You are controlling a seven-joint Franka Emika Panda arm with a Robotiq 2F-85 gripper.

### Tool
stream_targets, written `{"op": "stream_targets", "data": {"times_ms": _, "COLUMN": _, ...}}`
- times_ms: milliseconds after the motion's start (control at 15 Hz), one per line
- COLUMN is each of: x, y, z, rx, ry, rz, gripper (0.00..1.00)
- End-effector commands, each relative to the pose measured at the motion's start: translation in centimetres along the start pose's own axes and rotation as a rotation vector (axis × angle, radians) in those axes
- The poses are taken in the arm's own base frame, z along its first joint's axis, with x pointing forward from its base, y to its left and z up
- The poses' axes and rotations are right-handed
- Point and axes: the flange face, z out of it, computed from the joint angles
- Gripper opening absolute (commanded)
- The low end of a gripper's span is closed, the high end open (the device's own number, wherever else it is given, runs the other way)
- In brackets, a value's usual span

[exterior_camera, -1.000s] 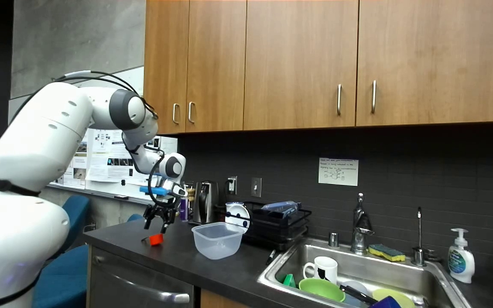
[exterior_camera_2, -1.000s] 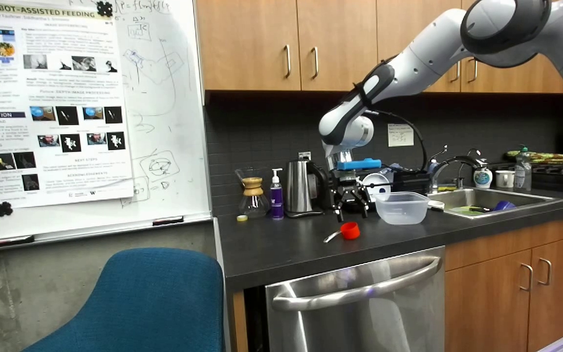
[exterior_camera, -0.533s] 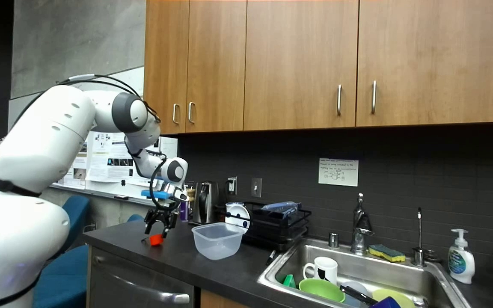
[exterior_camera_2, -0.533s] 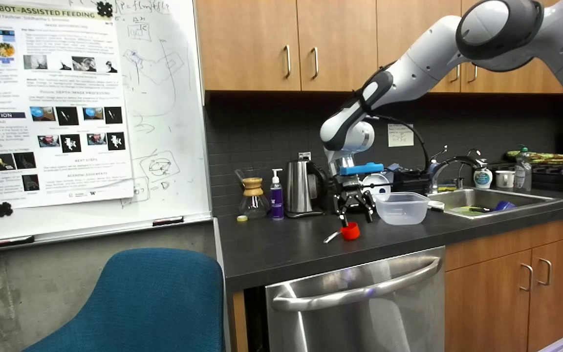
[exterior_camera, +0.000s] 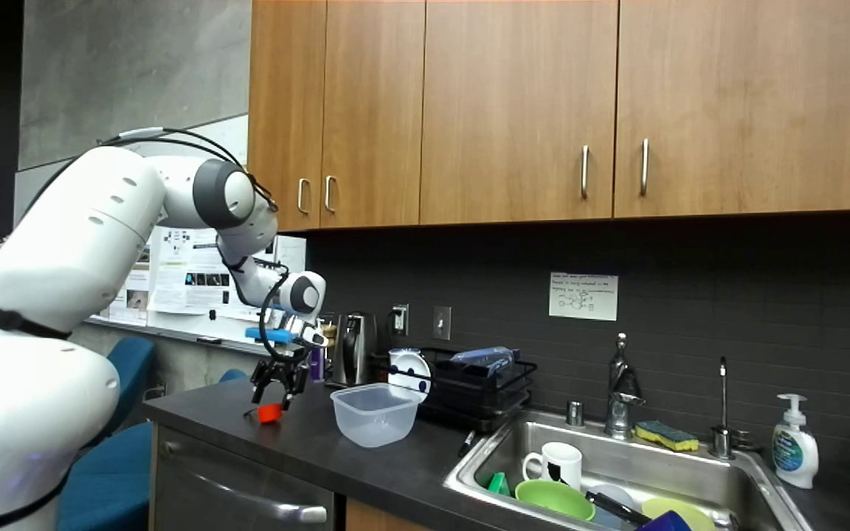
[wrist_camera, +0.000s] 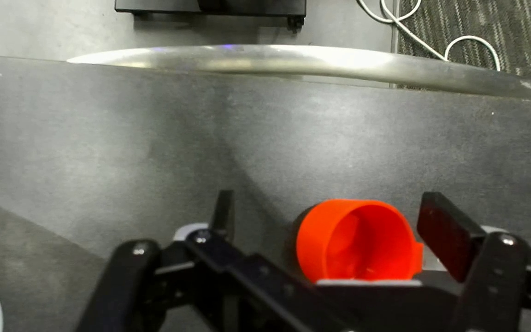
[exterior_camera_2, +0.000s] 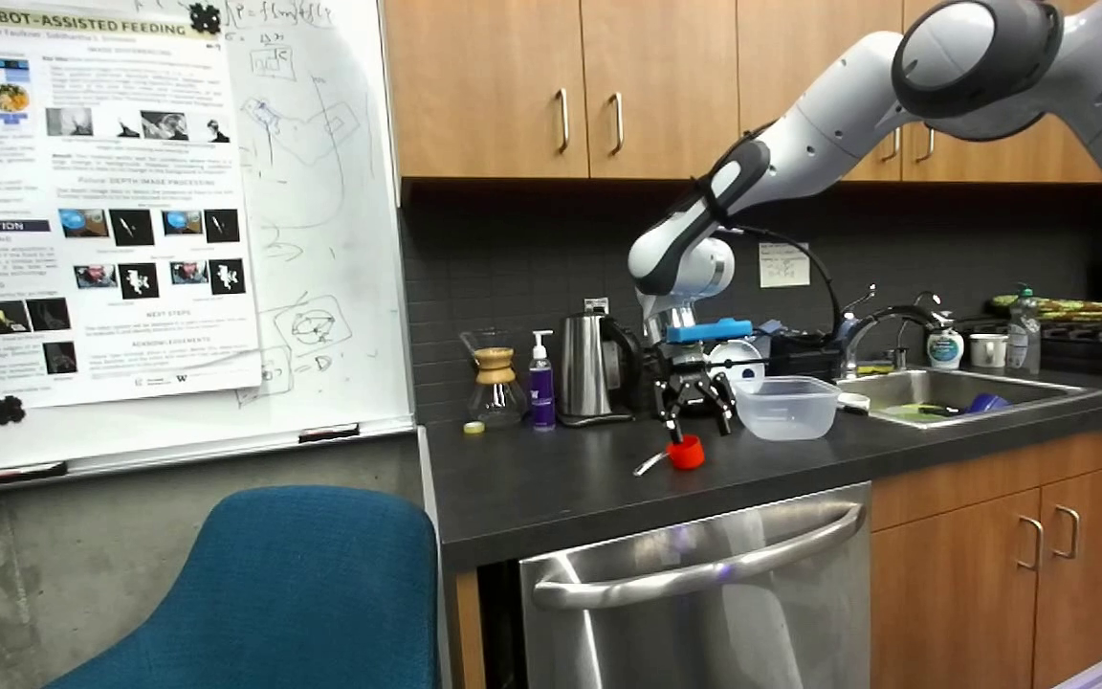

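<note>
A red measuring cup (exterior_camera: 270, 414) with a metal handle (exterior_camera_2: 650, 464) lies on the dark counter (exterior_camera_2: 551, 478). My gripper (exterior_camera_2: 700, 433) is open just above it. In the wrist view the cup (wrist_camera: 314, 240) shows between the spread fingers of the gripper (wrist_camera: 329, 200), nearer the right one. Its opening faces right and its handle runs beneath the right finger (wrist_camera: 450, 235), which hides most of it. I cannot tell whether a finger touches the cup. The lower edge of the cup is hidden by the gripper body. A clear plastic container (exterior_camera: 375, 419) stands beside the gripper.
A steel kettle (exterior_camera_2: 589, 368), a purple pump bottle (exterior_camera_2: 541, 388) and a glass coffee maker (exterior_camera_2: 496, 392) stand behind. A black dish rack (exterior_camera: 473, 387) stands by the sink (exterior_camera: 462, 479), which holds dishes. The counter's front edge lies above the dishwasher handle (wrist_camera: 270, 60).
My gripper has moved down and slightly to the right in both exterior views, closer to the red cup. It has barely moved in the last half second. The cup has not moved.
</note>
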Motion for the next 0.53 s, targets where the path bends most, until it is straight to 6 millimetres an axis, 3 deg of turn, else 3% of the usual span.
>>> {"op": "stream_targets", "data": {"times_ms": 0, "x": 0.0, "y": 0.0, "z": 0.0, "rx": 0.0, "ry": -0.001, "rz": 0.0, "gripper": 1.0}}
{"op": "stream_targets", "data": {"times_ms": 467, "x": 0.4, "y": 0.9, "z": 1.1, "rx": 0.046, "ry": -0.074, "rz": 0.004, "gripper": 1.0}}
